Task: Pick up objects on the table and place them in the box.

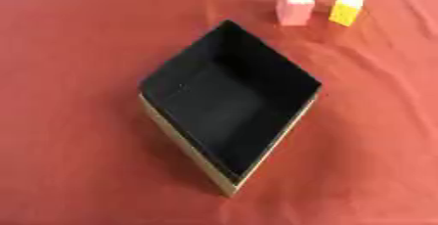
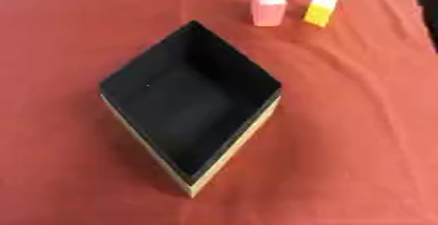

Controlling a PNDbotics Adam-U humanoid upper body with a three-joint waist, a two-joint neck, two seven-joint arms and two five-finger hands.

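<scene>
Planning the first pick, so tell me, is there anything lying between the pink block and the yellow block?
Nothing: between the pink block and the yellow block only bare red tablecloth shows, in both eye views.

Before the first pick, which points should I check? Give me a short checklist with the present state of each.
1. Box open, inside dark with nothing seen in it: ok.
2. Pink block upright on the red cloth, beyond the box: ok.
3. Yellow block to the right of the pink one, apart from it: ok.
4. Both blocks outside the box, so nothing placed yet: ok.
5. Hands ready near the blocks: cannot tell, neither hand shows in either view.
</scene>
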